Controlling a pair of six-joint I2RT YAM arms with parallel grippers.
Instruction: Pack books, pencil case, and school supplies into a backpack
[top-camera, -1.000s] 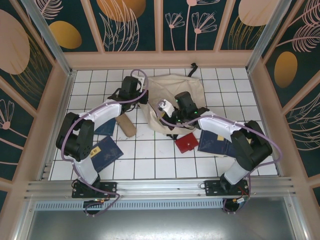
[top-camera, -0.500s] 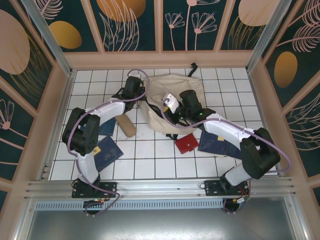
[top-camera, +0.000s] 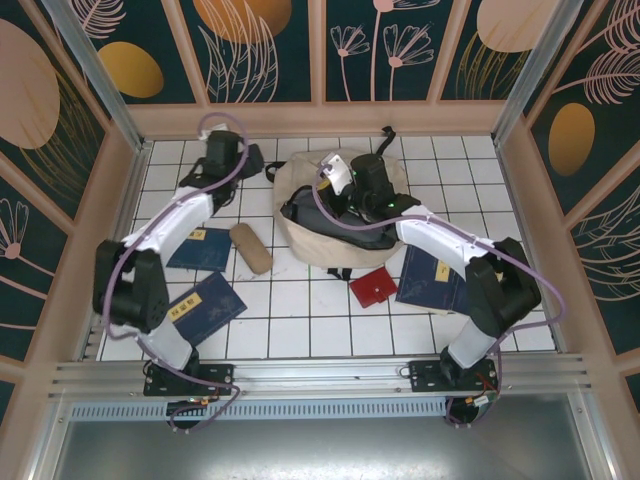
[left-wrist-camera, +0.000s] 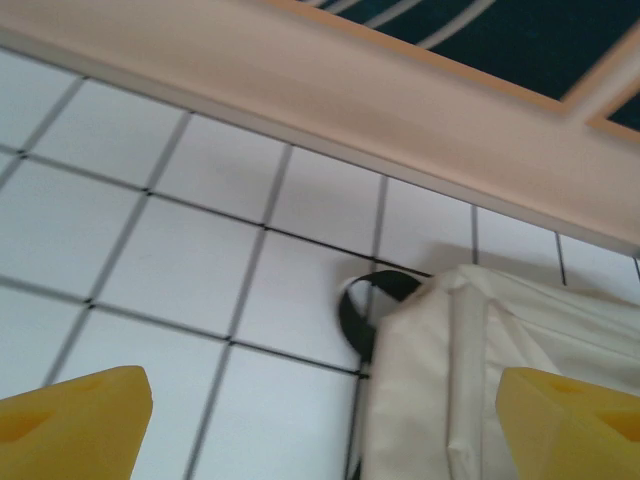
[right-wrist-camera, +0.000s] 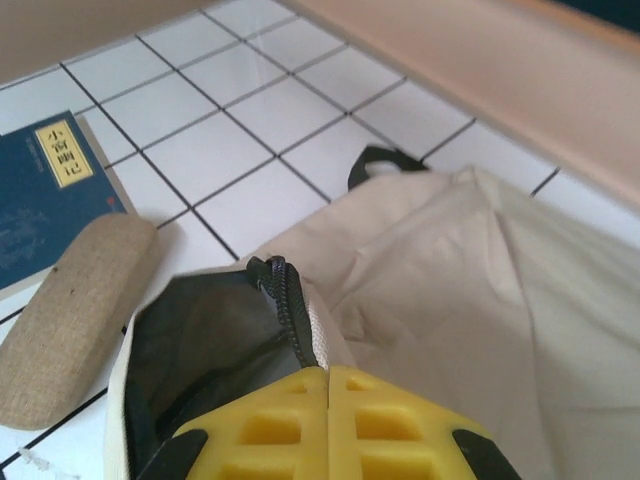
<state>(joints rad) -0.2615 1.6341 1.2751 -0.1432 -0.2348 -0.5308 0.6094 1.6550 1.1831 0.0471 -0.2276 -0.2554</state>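
White tiles; cream backpack slumped — mouth open, apparently dark-lined.

The tiled counter carries a backpack under the right fingers. A pencil case and two books lie to their left. A red case and another book lie to their right.

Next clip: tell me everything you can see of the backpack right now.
The backpack is a large, soft cream-beige fabric bag, slumped on the white tiled table toward its far side. Its dark-zipped opening gapes, showing a dark lining. A black strap loop sticks out at a far corner. The right gripper, shut, pinches the zip edge of the opening. The left gripper is open beside the bag, not touching it.
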